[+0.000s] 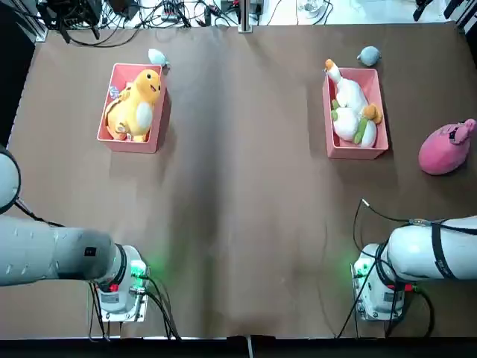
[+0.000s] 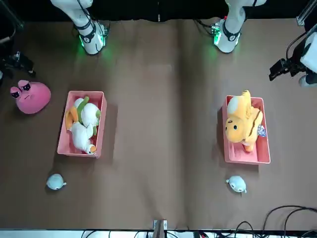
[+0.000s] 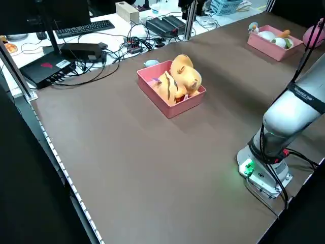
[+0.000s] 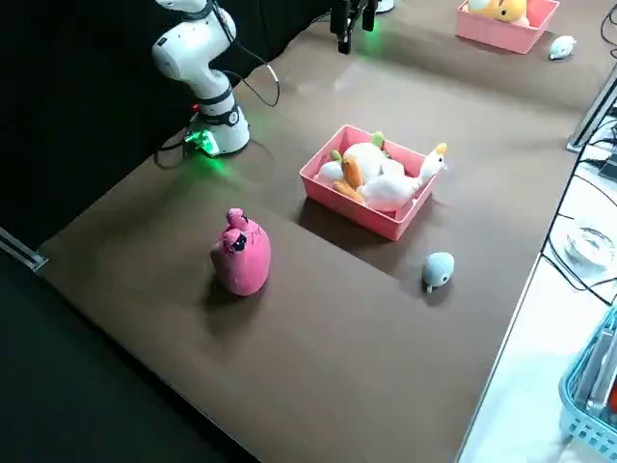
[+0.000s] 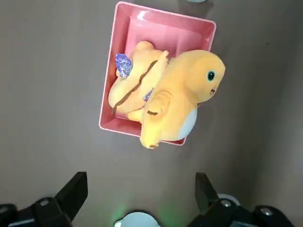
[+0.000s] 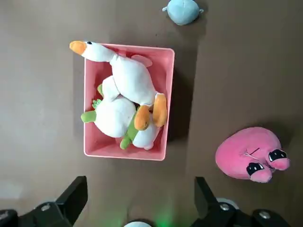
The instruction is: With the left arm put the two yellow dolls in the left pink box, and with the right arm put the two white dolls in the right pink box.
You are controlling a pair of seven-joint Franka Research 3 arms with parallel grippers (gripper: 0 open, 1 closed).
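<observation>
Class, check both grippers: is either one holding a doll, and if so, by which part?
Neither holds anything: the left gripper and right gripper are both open, with nothing between their fingers.

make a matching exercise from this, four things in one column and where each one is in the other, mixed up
Things
1. goose
2. yellow dolls
3. pink blob
4. left gripper

Places
A. on the bare table, outside both boxes
B. in the right box, lying partly over a white doll with green trim
C. over the table, open and holding nothing
D. together in the left box

Pairs: 1-B, 2-D, 3-A, 4-C
</observation>
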